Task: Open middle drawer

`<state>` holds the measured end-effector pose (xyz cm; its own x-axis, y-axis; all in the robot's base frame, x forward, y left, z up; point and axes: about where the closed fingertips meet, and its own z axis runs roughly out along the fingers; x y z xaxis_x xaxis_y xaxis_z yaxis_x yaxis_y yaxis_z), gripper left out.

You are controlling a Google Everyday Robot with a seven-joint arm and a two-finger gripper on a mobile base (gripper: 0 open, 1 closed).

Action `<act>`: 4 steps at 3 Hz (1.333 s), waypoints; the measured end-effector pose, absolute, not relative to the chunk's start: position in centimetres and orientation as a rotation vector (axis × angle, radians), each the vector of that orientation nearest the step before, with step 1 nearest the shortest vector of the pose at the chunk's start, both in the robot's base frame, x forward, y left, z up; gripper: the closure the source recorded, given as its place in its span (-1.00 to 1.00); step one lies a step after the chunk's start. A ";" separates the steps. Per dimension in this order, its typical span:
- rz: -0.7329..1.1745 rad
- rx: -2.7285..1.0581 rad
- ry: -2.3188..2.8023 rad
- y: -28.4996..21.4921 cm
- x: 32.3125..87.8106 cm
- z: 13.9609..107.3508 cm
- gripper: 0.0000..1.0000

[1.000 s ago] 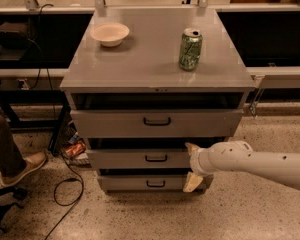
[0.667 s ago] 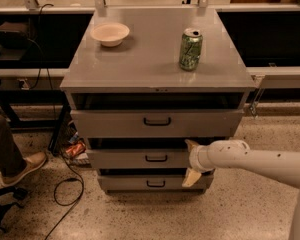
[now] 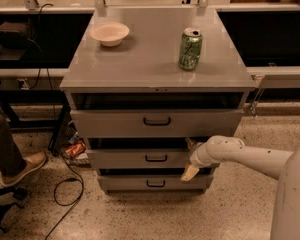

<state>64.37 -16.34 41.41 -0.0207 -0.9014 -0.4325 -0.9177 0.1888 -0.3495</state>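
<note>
Grey metal middle drawer (image 3: pixel 120 159), mid-sized front of three in grey cabinet (image 3: pixel 150 54); its small black loop handle (image 3: pixel 156 158) lies flat, side to side; white arm's gripper (image 3: pixel 188 159) just right of handle, same height, at drawer's right end; tan fingers (image 3: pixel 189 173) spread wide, one above, one below, holding nothing; next move, my guess: close on drawer front's right end, pull out.

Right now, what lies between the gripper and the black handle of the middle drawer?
In the camera view, only bare grey drawer front: the gripper sits at the right end of the middle drawer, apart from its handle.
</note>
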 end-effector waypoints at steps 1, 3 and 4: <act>0.055 -1.665 1.940 -17.5 64.6 40.4 -0.44; 0.061 -1.638 1.979 -19.4 63.6 40.9 0.63; 0.061 -1.638 1.979 -19.4 63.6 41.2 1.00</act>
